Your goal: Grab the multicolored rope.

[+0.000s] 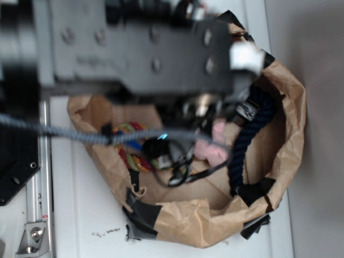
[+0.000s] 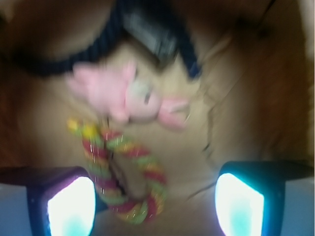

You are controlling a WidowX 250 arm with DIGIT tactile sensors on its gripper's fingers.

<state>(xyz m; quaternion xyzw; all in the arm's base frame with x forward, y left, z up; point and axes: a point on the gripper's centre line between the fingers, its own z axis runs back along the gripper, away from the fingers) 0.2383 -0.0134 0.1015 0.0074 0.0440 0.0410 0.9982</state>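
Your gripper (image 2: pixel 155 201) hangs open inside the paper bag (image 1: pixel 279 177), fingers spread. The multicolored rope (image 2: pixel 125 174) lies looped between them, nearer the left pad. The pink bunny (image 2: pixel 123 96) and navy rope (image 2: pixel 64 56) lie beyond; bag walls crowd both sides.

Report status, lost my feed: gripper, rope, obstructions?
Gripper open, above the bag. Multicolored rope looped between fingers, ungrasped. Pink bunny beside it.
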